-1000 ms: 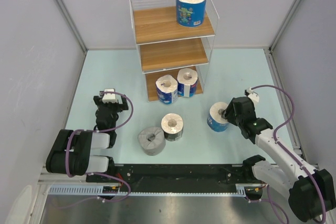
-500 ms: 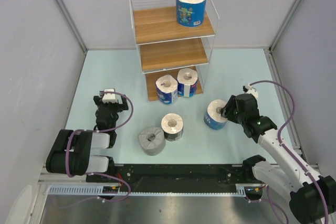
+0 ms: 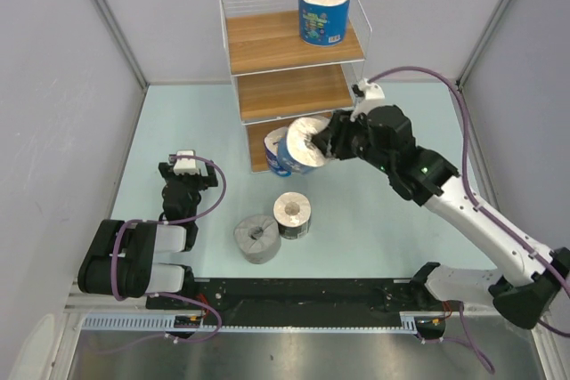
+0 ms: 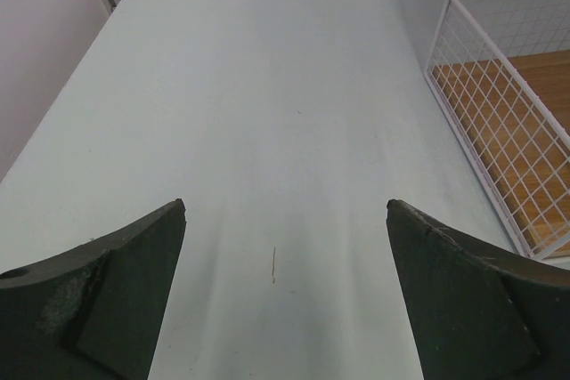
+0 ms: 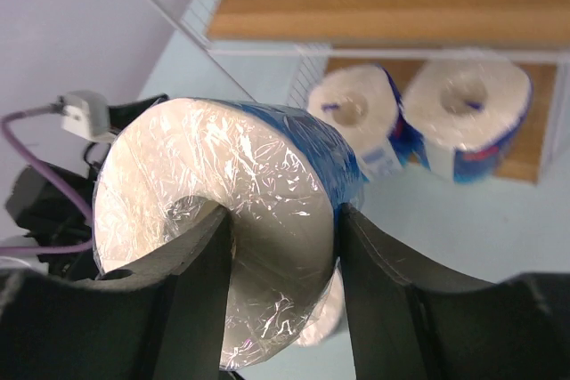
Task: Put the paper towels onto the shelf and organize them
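Presently, the right pincer (image 3: 328,144) is closed on a blue-wrapped roll (image 3: 307,138), which is held off the desk (image 3: 196,122) just in front of the shelf (image 3: 285,91). In the right wrist view one finger (image 5: 200,282) is seen pushed into the hollow core and the other finger (image 5: 378,282) is pressed against the outside of the wrapper, so the wall of the held roll (image 5: 267,184) is pinched between them. The roll is tilted, with its white end turned up and toward the right edge of the desk.

The shelf is set at the middle of the far edge of the desk. A second blue roll (image 3: 322,9) is stood upright on the right end of the top board. The middle board is bare. On the bottom board two more blue rolls (image 5: 356,117) (image 5: 468,113) are stood side by side, touching; from above, the right one is mostly covered by the held roll. Whether the held roll touches them cannot be told.

A dark-wrapped roll (image 3: 292,214) and a grey-wrapped roll (image 3: 257,238) are left upright on the desk toward the middle of the near edge, just beside each other.

The left pincer (image 3: 183,169) is kept low over the left part of the desk, about midway between the near and far edges, its jaws spread wide over bare desk, with nothing between them (image 4: 285,211).
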